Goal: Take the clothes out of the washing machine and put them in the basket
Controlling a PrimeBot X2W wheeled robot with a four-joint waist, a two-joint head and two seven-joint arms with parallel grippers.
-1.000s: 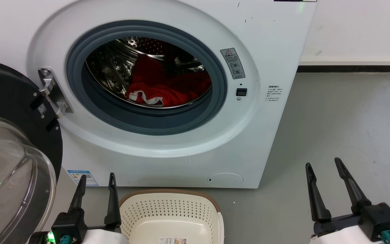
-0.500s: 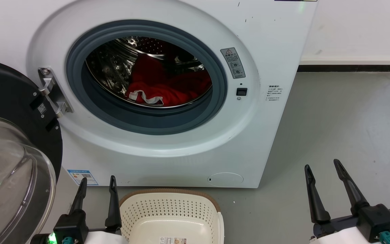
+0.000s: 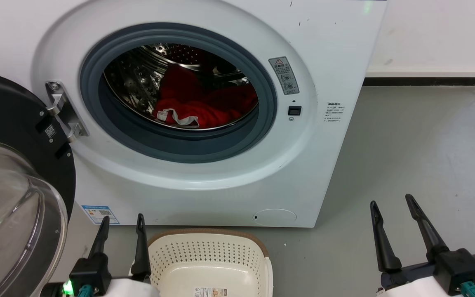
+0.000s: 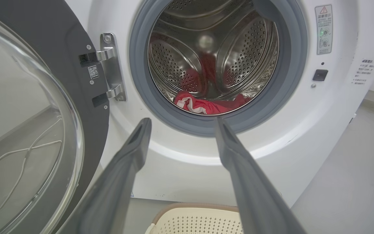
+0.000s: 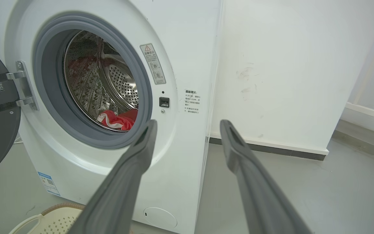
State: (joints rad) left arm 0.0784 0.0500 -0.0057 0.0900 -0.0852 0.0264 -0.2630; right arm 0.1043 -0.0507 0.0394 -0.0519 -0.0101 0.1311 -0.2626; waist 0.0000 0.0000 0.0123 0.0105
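Note:
The white washing machine (image 3: 336,45) stands with its door swung open to the left. Red clothes (image 3: 204,105) with white trim lie at the bottom of its steel drum, also seen as clothes (image 4: 206,105) and clothes (image 5: 117,119) in the wrist views. The cream basket (image 3: 208,251) sits on the floor in front of the machine, nothing but a label in it. My left gripper (image 3: 122,220) is open just left of the basket, low in front of the machine. My right gripper (image 3: 391,201) is open over the floor, right of the machine. Both hold nothing.
The black-rimmed glass door (image 3: 10,198) juts out at the left, close beside my left gripper. Grey floor (image 3: 419,148) stretches to the right of the machine. A white wall with a dark skirting (image 3: 425,81) runs behind.
The left gripper has edged slightly right and down toward the basket. The right gripper has barely moved. The clothes lie as before.

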